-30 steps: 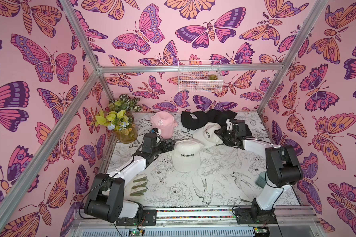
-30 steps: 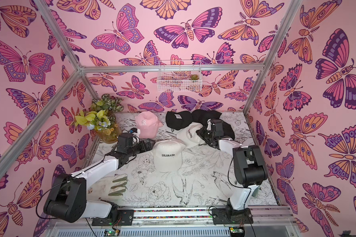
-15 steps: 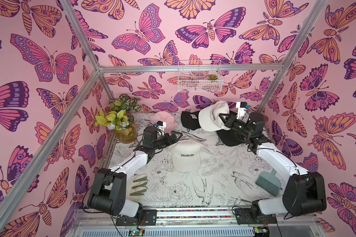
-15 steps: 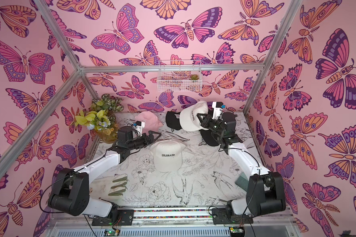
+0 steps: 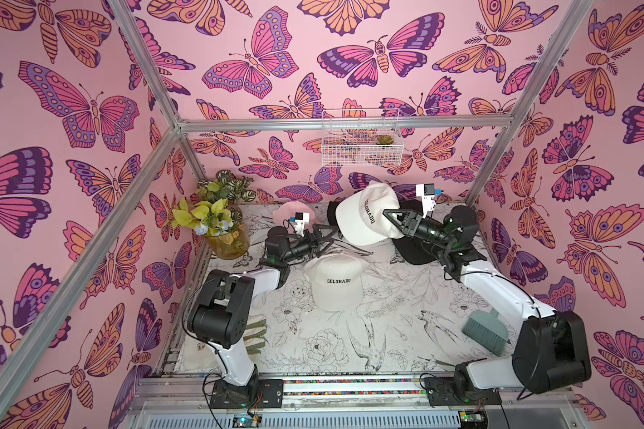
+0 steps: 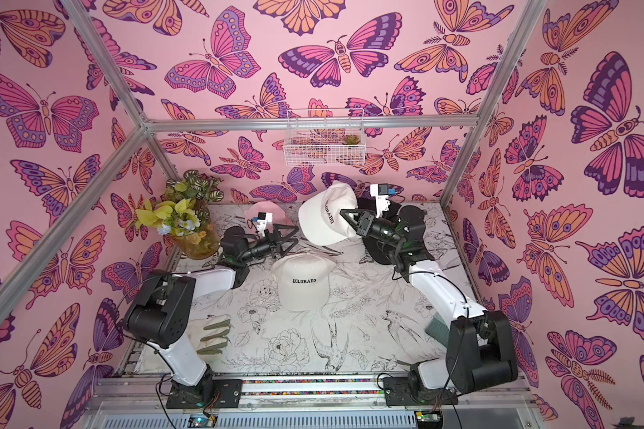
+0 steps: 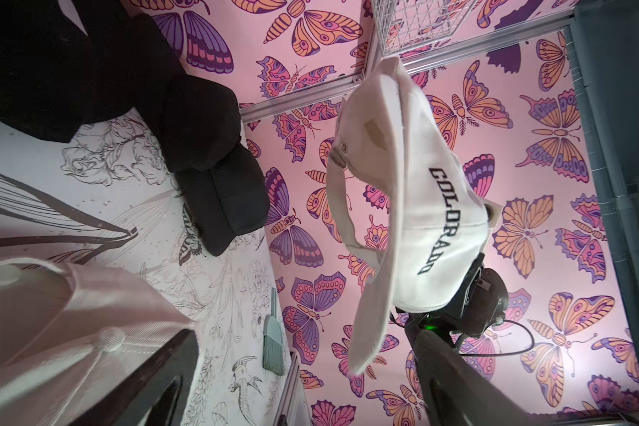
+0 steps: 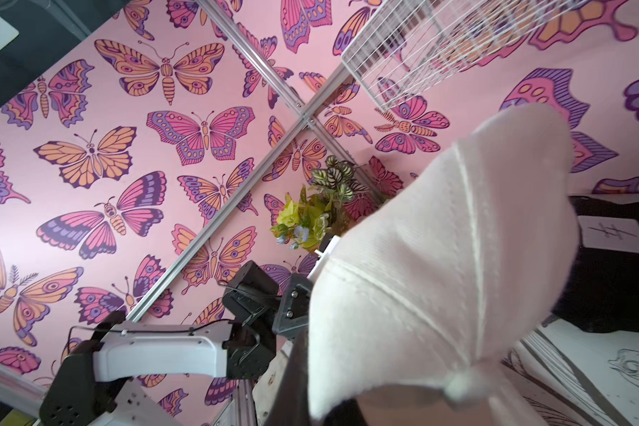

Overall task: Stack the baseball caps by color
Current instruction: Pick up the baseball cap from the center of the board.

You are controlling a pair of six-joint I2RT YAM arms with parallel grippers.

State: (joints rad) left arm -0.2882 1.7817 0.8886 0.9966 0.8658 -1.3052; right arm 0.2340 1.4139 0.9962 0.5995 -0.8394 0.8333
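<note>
Above the table (image 5: 406,297), right of centre in a top view, the right gripper (image 5: 391,221) is clamped on a cream COLORADO cap (image 5: 363,217), its crown puckered at the pinch. Carrying seems the step; next, bring it to the open left gripper, which closes on it. The left gripper (image 5: 329,240), jaws spread, holds nothing.

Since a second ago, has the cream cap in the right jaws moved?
Yes. The held cream cap rose off the table, up toward the wire basket, clear of the black caps.
</note>
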